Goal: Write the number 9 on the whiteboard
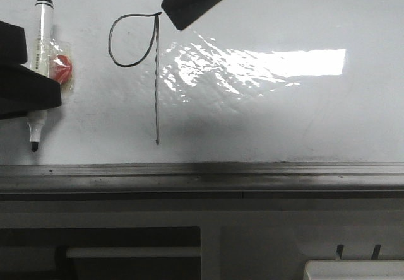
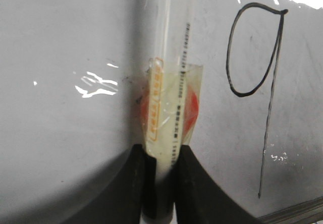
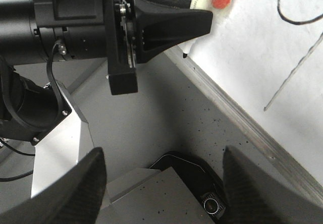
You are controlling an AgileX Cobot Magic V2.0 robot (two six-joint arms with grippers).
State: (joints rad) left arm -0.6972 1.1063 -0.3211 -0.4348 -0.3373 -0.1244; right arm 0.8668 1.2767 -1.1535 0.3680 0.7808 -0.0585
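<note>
While the number 9 (image 1: 136, 53) already stood drawn on the whiteboard (image 1: 284, 116), its loop uppermost and its long stem running straight down toward the grey ledge (image 1: 202, 174), the marker pen (image 1: 39, 72) lay well to the left of that figure, its long axis roughly parallel to the stem, tip pointing at the ledge. The left gripper (image 2: 160, 183) had its jaws pinched on the pen's barrel, so the left arm was plainly the nearer one. The right gripper (image 3: 161, 183) hung off the board beyond the ledge, jaws spread wide and empty. Judging by the finished figure, only letting go of the pen seemed left.
</note>
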